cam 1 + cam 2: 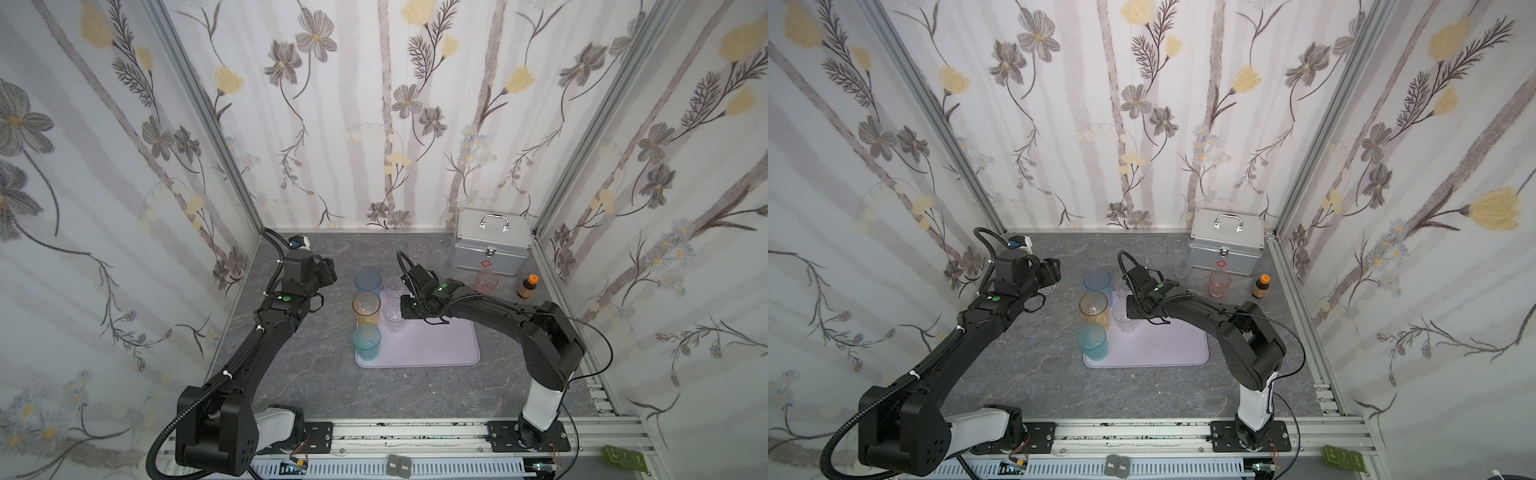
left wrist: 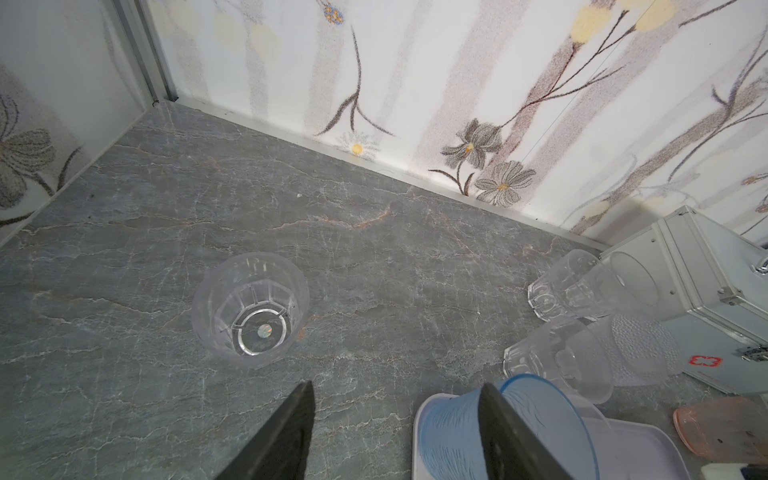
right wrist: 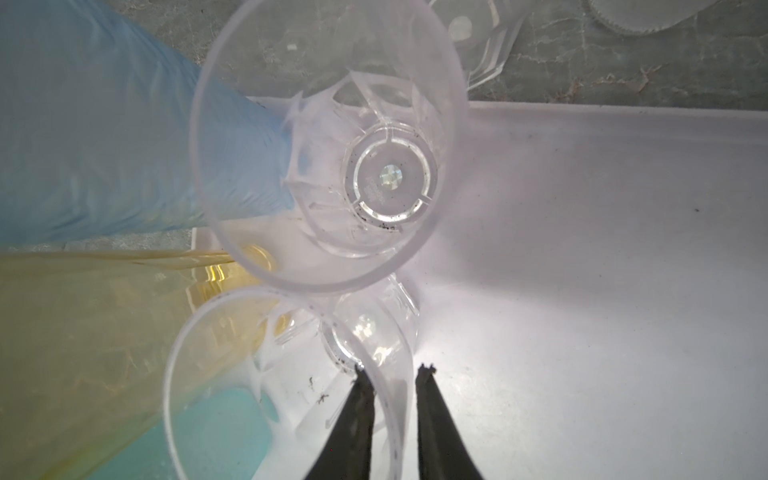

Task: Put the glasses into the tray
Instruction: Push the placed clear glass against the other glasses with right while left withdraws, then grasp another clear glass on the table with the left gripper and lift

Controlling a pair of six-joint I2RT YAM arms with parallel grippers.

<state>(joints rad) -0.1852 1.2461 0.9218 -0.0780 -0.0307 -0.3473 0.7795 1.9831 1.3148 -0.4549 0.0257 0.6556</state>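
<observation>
Black right hand [image 3: 392, 372] straddles tumbler [image 3: 286, 374] rim (elbow [image 1: 548, 328] high).

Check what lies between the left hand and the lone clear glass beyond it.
Nothing but bare grey tabletop, as the left wrist view shows: no object stands between the open left hand and the clear faceted glass.

Sitting directly on the grey marbled tabletop [image 1: 316, 386]: lilac tray [image 1: 436, 345], silver case [image 1: 492, 245], brown bottle [image 1: 528, 286], pink tumbler [image 1: 487, 282], seemingly three clear tumblers [image 2: 561, 291] crowding beside the case, one clear tumbler [image 2: 249, 309] standing alone.
</observation>
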